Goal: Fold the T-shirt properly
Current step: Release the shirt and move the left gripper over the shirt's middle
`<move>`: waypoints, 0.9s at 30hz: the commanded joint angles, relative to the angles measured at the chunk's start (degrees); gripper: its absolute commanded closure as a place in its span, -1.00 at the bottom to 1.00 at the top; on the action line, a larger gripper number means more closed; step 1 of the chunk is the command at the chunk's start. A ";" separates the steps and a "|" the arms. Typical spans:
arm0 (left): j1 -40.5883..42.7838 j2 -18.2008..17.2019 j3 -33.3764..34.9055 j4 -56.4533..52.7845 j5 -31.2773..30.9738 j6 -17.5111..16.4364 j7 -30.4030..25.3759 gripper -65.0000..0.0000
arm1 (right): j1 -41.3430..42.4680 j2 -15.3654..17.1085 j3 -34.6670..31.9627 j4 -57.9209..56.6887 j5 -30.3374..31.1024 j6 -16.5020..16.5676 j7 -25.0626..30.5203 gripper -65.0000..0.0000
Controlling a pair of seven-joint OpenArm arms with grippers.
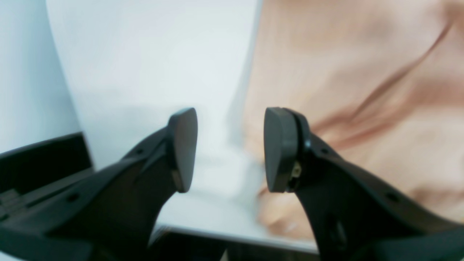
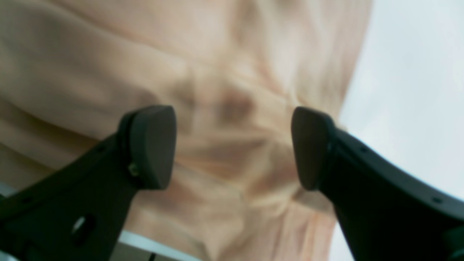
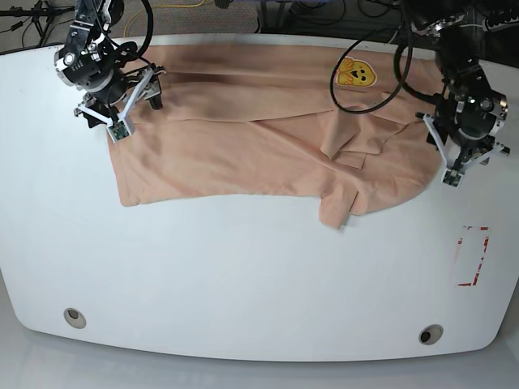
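Note:
The peach T-shirt (image 3: 243, 138) lies spread across the far half of the white table (image 3: 243, 267), creased and partly doubled over, with its yellow emblem (image 3: 356, 73) near the far edge. My left gripper (image 1: 230, 148) hangs open just off the shirt's side edge (image 1: 348, 90), with nothing between its pads. In the base view that arm (image 3: 469, 117) is at the shirt's left end. My right gripper (image 2: 233, 148) stands open over bunched fabric (image 2: 224, 101) without holding any. Its arm (image 3: 101, 73) is at the shirt's far right corner.
A red-outlined marking (image 3: 472, 256) is on the table at the right. Two round holes (image 3: 75, 318) (image 3: 431, 334) sit near the front edge. Cables (image 3: 365, 89) from the right-hand arm trail over the shirt's far right part.

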 commanded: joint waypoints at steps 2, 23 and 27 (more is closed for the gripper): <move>-2.30 2.74 5.85 0.70 -0.82 -0.06 -0.86 0.12 | -0.11 0.54 -2.11 1.06 1.29 -0.07 0.51 -0.37; -1.33 6.87 13.59 -2.02 -13.65 -0.06 0.64 0.12 | 0.50 0.89 -9.23 0.97 7.10 -0.07 0.51 -0.37; -1.07 7.13 13.67 -2.20 -18.93 -0.06 3.10 0.12 | 0.50 0.89 -9.23 0.97 7.10 -0.07 0.51 -0.37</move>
